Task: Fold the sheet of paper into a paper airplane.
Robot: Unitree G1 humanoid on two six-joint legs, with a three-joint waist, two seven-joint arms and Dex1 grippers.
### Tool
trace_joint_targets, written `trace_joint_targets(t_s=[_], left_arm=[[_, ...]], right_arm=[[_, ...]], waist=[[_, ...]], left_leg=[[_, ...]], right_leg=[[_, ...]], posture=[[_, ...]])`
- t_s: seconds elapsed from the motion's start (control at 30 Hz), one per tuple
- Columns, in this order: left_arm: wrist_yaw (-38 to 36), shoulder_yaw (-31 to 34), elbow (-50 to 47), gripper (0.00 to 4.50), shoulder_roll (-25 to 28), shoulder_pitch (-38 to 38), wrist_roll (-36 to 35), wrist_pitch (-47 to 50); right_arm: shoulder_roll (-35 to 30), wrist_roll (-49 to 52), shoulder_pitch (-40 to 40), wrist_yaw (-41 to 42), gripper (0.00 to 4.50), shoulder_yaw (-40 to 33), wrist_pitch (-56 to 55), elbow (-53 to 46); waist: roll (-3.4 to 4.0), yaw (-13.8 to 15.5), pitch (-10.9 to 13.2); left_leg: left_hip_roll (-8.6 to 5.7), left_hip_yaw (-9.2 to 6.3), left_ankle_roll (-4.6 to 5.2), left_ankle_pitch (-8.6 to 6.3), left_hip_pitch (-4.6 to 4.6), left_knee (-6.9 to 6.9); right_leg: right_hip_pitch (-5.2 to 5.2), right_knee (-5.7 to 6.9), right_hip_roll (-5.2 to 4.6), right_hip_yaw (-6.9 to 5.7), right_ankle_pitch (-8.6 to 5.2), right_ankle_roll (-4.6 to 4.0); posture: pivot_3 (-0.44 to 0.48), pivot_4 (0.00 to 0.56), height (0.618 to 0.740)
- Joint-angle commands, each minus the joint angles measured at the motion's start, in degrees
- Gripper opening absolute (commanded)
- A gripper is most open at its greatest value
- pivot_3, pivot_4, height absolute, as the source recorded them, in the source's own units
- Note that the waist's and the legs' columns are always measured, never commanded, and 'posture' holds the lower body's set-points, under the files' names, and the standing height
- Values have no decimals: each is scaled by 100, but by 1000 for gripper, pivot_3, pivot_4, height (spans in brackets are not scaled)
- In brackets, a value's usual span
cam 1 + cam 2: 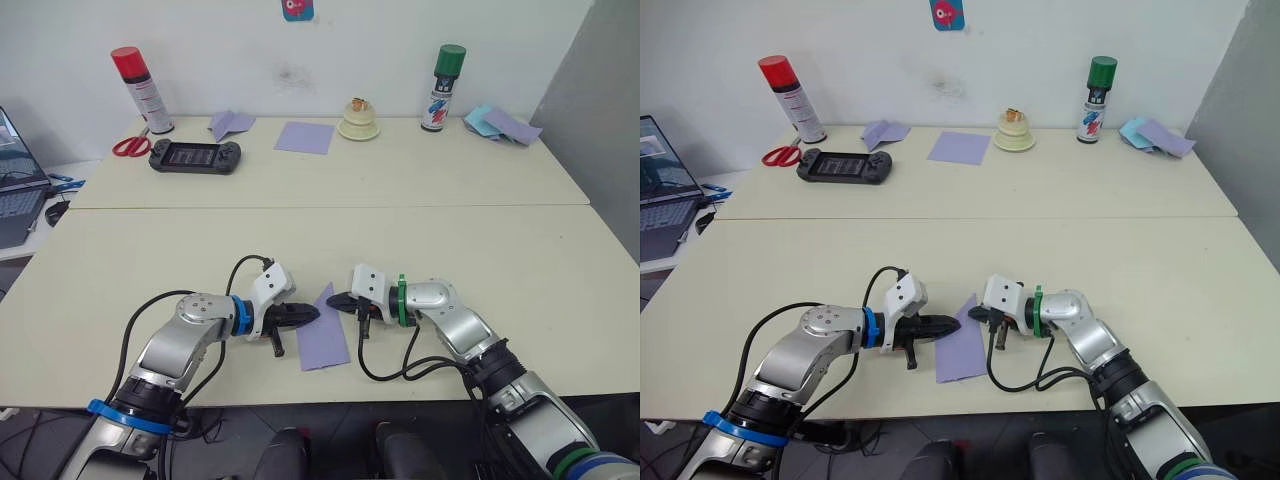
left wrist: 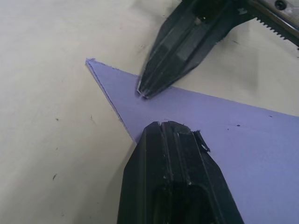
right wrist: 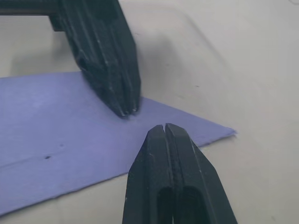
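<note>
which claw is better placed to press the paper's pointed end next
Left, probably. The left claw, shut, rests on the paper beside its point; the right claw, shut, sits at its edge.

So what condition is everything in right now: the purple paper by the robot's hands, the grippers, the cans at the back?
Lavender-purple folded paper: flat on table, pointed, tip away from robot.
Left gripper: shut, tip on paper.
Right gripper: shut, tip on paper.
Red-capped spray can: upright, capped.
Green-capped spray can: upright, capped.
Red-handled scissors: lying flat.
Black handheld game console: flat, screen up.
Smooth lavender paper square: flat, unfolded.
</note>
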Motion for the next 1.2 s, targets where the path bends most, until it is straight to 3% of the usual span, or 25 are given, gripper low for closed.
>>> trace_joint_targets(t_s=[0.03,0.13,0.37,0.47,0.63,1.0,1.2], left_arm=[[90,-248,391,56,27,188,301,118],[102,-262,422,56,7,167,305,109],[154,-279,542,56,-36,109,318,97],[174,-274,547,56,-43,111,304,118],[206,-240,551,56,-64,127,281,157],[174,-257,555,56,-61,99,285,162],[179,-294,485,56,-56,179,302,180]], right_arm=[[38,-338,-13,-292,0,10,271,456],[160,-433,-121,-533,0,-19,322,727],[336,-405,-202,-778,0,-218,-106,954],[300,71,31,-439,0,-489,-544,280],[-99,562,601,334,0,-524,-304,-818],[-311,133,1000,682,0,55,-301,-468],[-891,164,1722,1259,0,383,-259,-1301]], waist=[[2,0,-2],[6,-5,-4],[23,-15,-28],[29,-4,-31],[40,10,-26],[41,16,-29],[61,34,-99]], left_leg=[[0,-1,1,1,13,-5],[3,-4,1,0,72,-18],[2,-5,1,1,84,-17],[2,-6,1,1,79,-17],[1,-12,1,0,55,-29],[2,-13,1,0,56,-45],[0,-12,1,0,56,-92]], right_leg=[[11,0,0,-1,0,0],[69,-7,1,-2,-10,-14],[81,-12,0,-1,-14,-20],[80,-18,-1,-3,-14,-20],[78,-58,-2,-11,-10,-14],[81,-90,-4,-9,-4,-5],[89,-152,-9,-13,-3,-4]], posture=[[0,150,740],[0,150,740],[0,150,740],[0,150,740],[0,150,740],[0,150,740],[0,150,740]])
